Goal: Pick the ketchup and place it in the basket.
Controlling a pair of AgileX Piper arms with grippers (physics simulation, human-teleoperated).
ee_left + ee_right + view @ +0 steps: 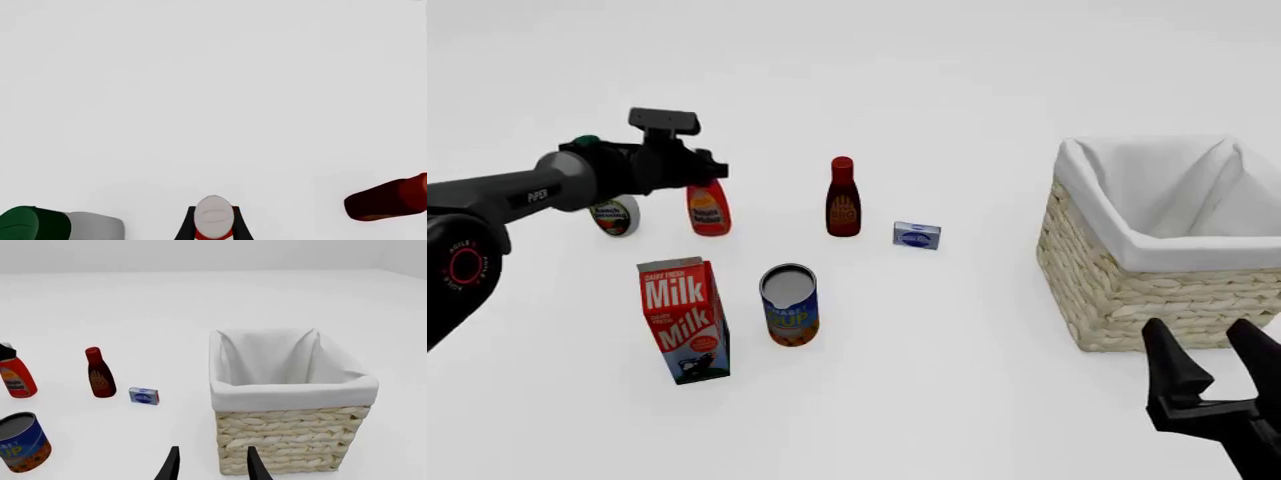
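The ketchup (pixel 707 212) stands upright on the table at the back left, red-orange with a yellow label. It also shows at the edge of the right wrist view (pixel 15 380). My left gripper (pixel 701 176) is over its top, fingers closed against the sides of the white cap (pixel 213 217). The basket (pixel 1121 290) stands at the right, wicker with a white cloth lining (pixel 287 435), and nothing shows inside it. My right gripper (pixel 1204 337) hangs open in front of the basket, nothing between its fingers (pixel 213 454).
A dark red bottle (pixel 842 200) stands right of the ketchup, with a small blue box (pixel 917 236) beside it. A white bottle with a green cap (pixel 614 215) stands left of the ketchup. A milk carton (pixel 683 320) and a can (pixel 789 305) stand nearer.
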